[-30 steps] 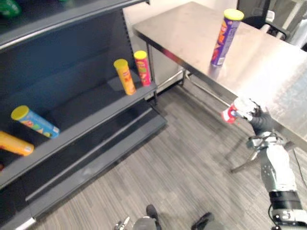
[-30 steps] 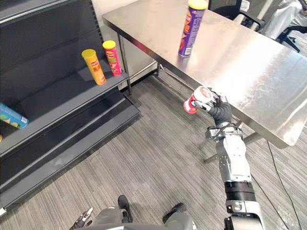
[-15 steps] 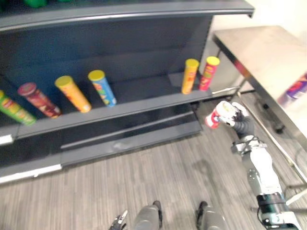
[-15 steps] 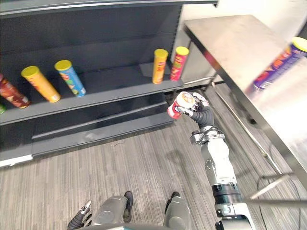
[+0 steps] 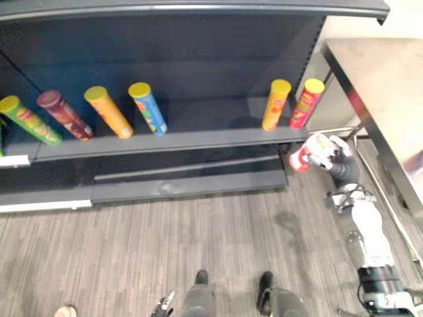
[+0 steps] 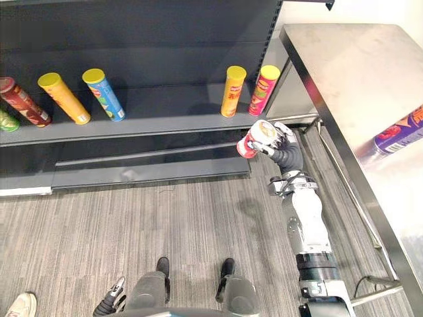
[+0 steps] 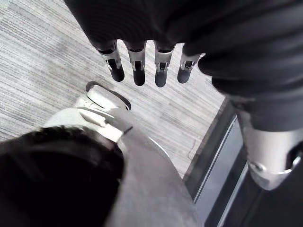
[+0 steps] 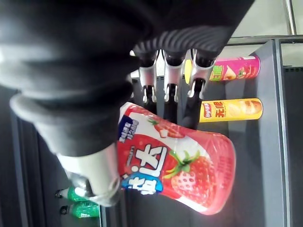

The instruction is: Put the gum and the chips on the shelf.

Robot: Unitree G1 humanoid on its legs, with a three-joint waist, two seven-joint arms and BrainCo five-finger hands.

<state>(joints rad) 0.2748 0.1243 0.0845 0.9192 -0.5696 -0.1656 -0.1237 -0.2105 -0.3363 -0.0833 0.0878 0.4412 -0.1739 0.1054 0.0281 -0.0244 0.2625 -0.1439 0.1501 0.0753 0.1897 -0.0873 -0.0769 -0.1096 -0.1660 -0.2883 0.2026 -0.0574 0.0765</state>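
Gum tub (image 8: 180, 165), strawberry-printed in the right wrist view, is clasped by the right hand (image 6: 284, 145) near the shelf (image 6: 165, 122). Right eye view adds the purple chips can (image 6: 400, 132) on the table (image 6: 344, 72); left hand (image 7: 138, 66) hangs slack-fingered.

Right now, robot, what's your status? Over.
Right hand shut on red gum tub, held before right end of shelf. Left hand open, idle. Purple chips can on table. Yellow can and pink can stand at that end; bare shelf beside them.

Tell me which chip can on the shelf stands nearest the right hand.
The pink can at the row's right end, just beyond the right hand. The orange can beside it and the others stand farther left.
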